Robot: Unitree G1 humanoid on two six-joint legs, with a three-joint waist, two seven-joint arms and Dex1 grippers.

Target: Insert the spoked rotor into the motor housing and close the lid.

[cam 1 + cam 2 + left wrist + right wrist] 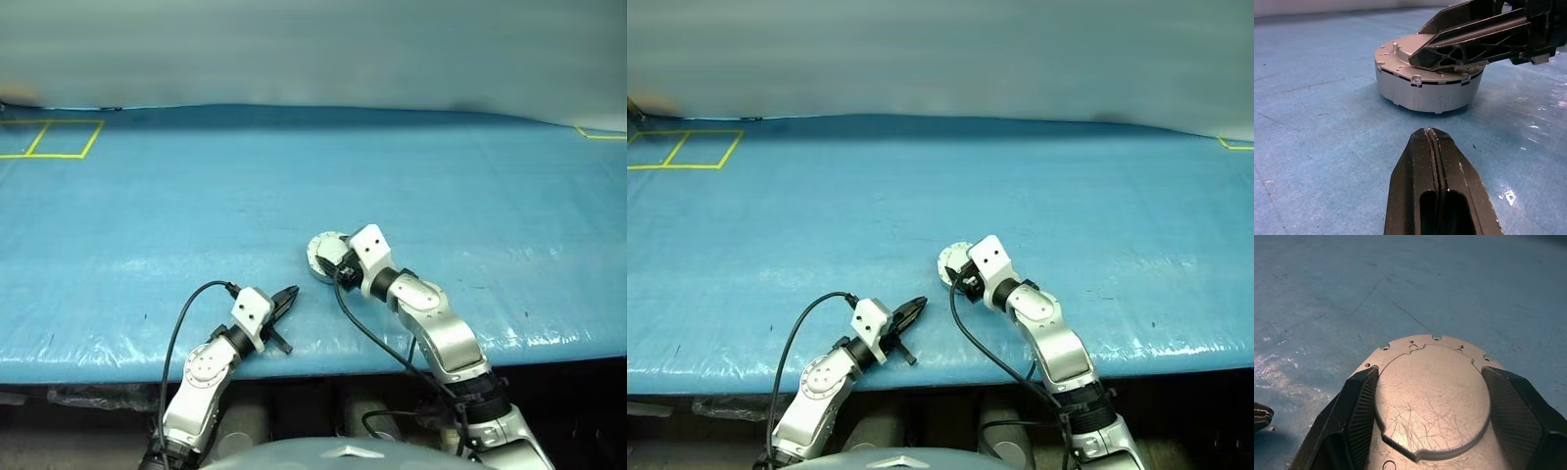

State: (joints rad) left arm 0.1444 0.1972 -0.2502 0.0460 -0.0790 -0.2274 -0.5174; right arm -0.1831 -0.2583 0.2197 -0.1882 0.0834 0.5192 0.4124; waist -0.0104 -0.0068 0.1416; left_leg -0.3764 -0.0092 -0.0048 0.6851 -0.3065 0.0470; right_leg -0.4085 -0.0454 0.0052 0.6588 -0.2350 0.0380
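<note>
Nearest you, your left tool (286, 301) hovers low over the front edge of the blue table (147, 225), its two black fingers pressed together with nothing between them, pointing toward the motor housing (1425, 90). Just beyond it and slightly to the right, your right tool (1425, 406) reaches over the housing, its fingers (1359, 406) spread wide, one at each side of the raised round plate of the lid (1432, 396). You can see the lid lying flat and closed on top of the housing, which sits upright on the table. Whether the fingers press the lid or merely flank it, you cannot tell. Farther back, yellow tape lines (59, 142) mark the table's left far corner.
</note>
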